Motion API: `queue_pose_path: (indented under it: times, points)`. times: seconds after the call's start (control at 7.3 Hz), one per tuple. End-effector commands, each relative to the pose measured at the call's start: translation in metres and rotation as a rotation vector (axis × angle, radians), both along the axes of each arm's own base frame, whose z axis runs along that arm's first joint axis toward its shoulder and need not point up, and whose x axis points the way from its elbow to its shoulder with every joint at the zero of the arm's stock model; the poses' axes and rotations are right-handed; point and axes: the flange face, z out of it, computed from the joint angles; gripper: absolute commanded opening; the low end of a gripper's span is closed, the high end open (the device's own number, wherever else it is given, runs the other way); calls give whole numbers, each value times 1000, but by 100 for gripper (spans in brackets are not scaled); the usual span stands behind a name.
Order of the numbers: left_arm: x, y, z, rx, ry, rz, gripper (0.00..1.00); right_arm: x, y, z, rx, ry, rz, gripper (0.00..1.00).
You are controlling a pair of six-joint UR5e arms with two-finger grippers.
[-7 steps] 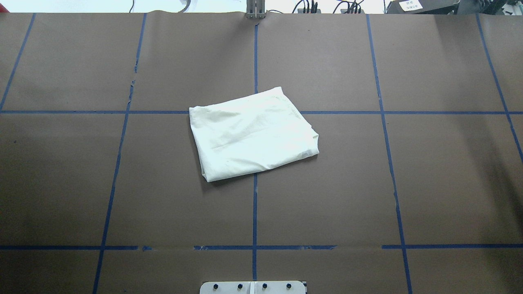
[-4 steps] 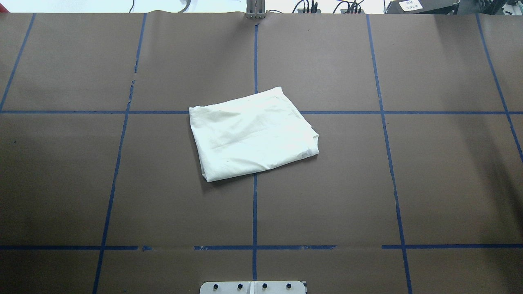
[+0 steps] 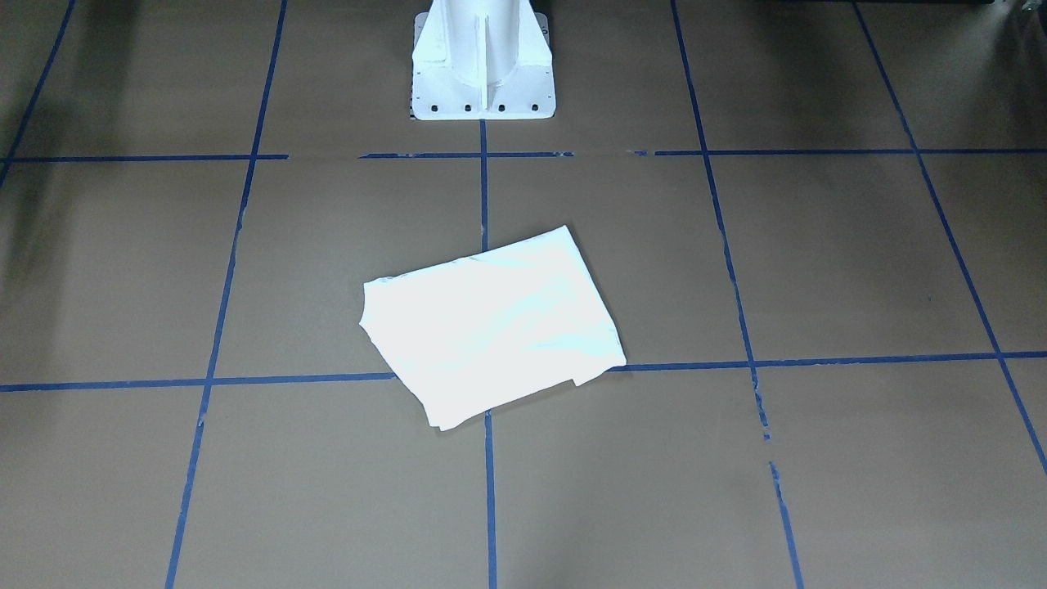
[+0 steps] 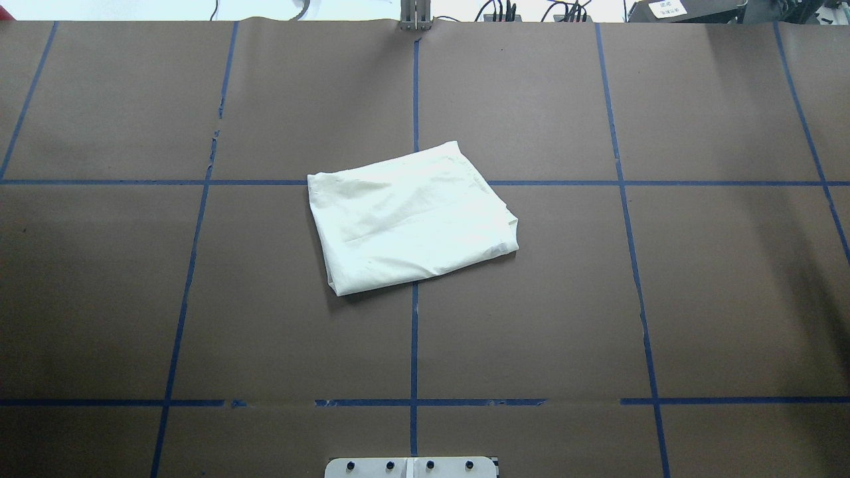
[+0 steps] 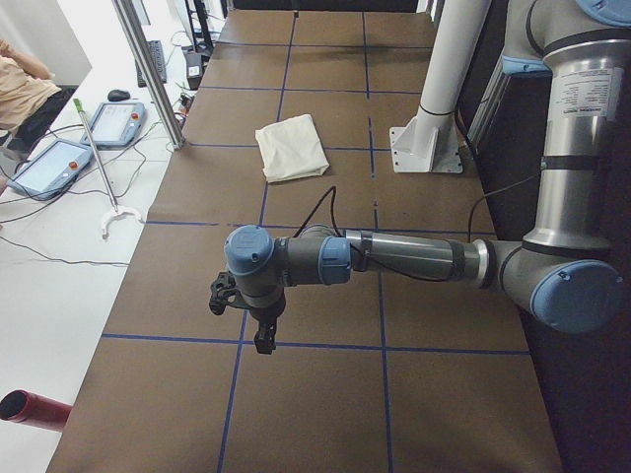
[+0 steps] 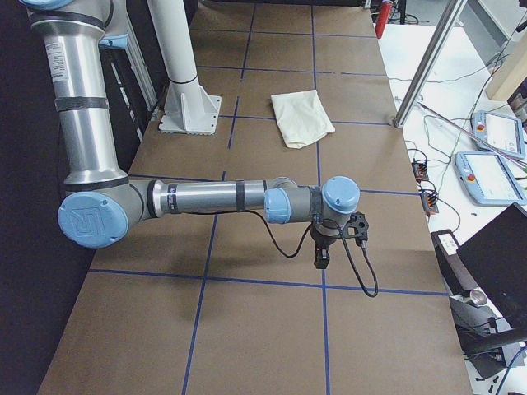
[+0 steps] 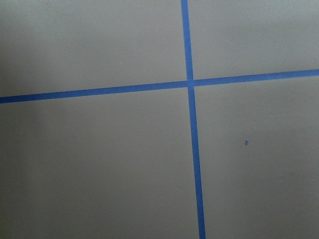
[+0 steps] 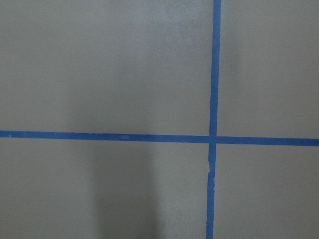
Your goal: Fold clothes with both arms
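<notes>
T-shirt (image 4: 412,219): cream-white, folded into a compact four-sided bundle, plain side up; no print is seen.
Position: laid flat mid-counter over a crossing of the blue tape lines (image 4: 414,345), turned askew to the grid, in front of the white pedestal base (image 3: 483,57).
Counter (image 4: 597,299): covered in brown paper.
Left gripper (image 5: 263,343): hung low over bare counter towards the left end, well apart from the T-shirt; pointed down; whether the jaws are wide or narrow cannot be told from the side view.
Right gripper (image 6: 319,262): placed likewise towards the right end; state of the jaws cannot be told.
Wrist views: only paper and tape crossings are shown.
Step judged: folding appears complete, both arms held clear.
Handling: the bundle is best left undisturbed. If squaring is wanted, two neighbouring corners should be lifted together and evenly, so that the layers are not dragged apart.
</notes>
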Motion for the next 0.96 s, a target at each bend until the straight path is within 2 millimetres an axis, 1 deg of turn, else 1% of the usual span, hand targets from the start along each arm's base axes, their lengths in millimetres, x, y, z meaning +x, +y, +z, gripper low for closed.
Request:
queue_pose_path:
  times: [0.0,0.14,0.82]
  points:
    - [0,0,-1,4,0,0,100,0,-2,-4,33,-1,0,100]
    - [0,-1,-2,6,0,-1,100,0,-3,-8,49,-2,0,100]
    - [0,-1,-2,6,0,-1,100,0,-3,-5,44,-2,0,100]
